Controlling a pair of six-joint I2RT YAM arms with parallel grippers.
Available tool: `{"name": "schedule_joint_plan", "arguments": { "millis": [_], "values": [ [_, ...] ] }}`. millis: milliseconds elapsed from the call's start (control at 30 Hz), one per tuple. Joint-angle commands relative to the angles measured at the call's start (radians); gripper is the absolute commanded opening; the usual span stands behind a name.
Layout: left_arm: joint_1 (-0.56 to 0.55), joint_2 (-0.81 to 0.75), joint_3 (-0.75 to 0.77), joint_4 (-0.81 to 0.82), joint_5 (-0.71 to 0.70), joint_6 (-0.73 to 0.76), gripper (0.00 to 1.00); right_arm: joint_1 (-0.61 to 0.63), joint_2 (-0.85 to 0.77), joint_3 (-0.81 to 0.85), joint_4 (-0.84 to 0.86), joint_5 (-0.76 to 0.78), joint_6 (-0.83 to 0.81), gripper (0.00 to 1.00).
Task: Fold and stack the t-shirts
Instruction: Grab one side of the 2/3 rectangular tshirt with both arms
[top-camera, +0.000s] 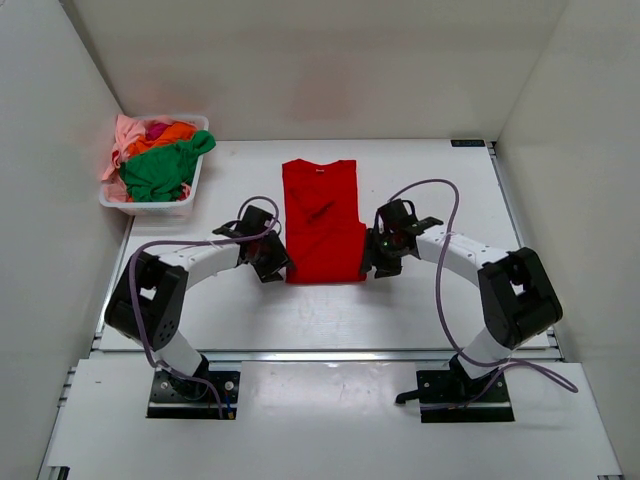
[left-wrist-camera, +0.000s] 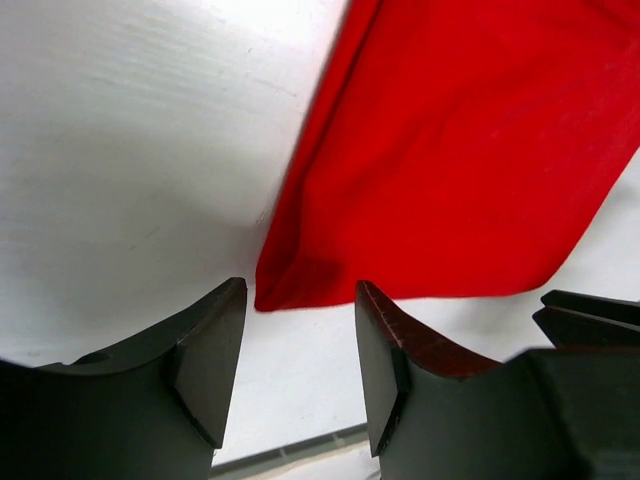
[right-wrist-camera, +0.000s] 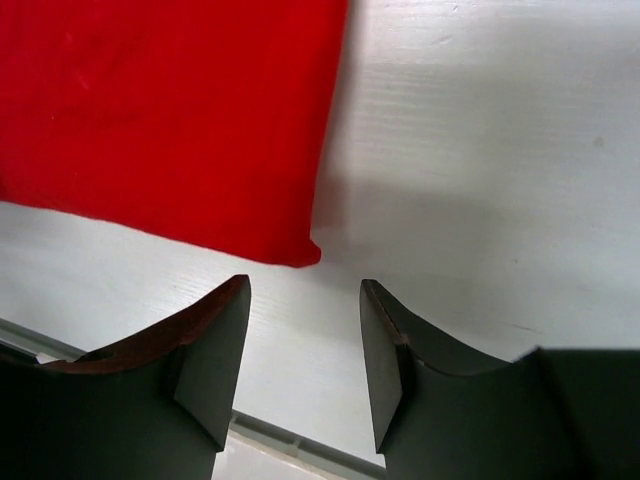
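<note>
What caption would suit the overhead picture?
The left gripper and right gripper flank a red t-shirt on the table, basket of shirts behind.

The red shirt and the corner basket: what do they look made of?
Red t-shirt: soft, matte cloth, possibly knit cotton, going by its limp creases and dull surface. Basket: apparently smooth white plastic; its thin walls hold their shape.

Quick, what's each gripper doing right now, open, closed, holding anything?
Left gripper: open, empty, just short of a hem corner of the bright red cloth t-shirt.
Right gripper: open, empty, by the other hem corner.
</note>
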Motion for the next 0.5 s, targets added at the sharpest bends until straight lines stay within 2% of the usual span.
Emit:
{"name": "schedule_joint_plan", "arguments": {
  "millis": [0,200,233,267,300,333,367,467],
  "values": [
    [-0.031,0.019,0.021,0.057,-0.028,-0.027,0.58,0.001,0.019,-0.017,0.064,-0.017,0.033,0.45],
    [-0.063,0.027,-0.031,0.111,-0.04,-0.082,0.55,0.013,0.072,-0.052,0.129,-0.046,0.06,0.43],
    [-0.066,0.029,-0.041,0.125,-0.043,-0.085,0.5,0.015,0.074,-0.057,0.139,-0.043,0.063,0.41],
    [-0.066,0.024,-0.067,0.137,-0.055,-0.088,0.32,0.021,0.083,-0.065,0.155,-0.042,0.069,0.32],
    [-0.069,0.016,-0.074,0.152,-0.064,-0.093,0.22,0.03,0.092,-0.072,0.167,-0.04,0.069,0.27],
    [-0.068,0.018,-0.083,0.168,-0.072,-0.079,0.03,0.042,0.094,-0.08,0.175,-0.04,0.063,0.08],
    [-0.071,0.01,-0.092,0.171,-0.074,-0.078,0.0,0.044,0.094,-0.094,0.175,-0.034,0.057,0.0],
    [-0.066,-0.029,-0.138,0.115,-0.028,-0.056,0.0,0.076,0.071,-0.132,0.162,-0.03,0.024,0.0]
  ]
}}
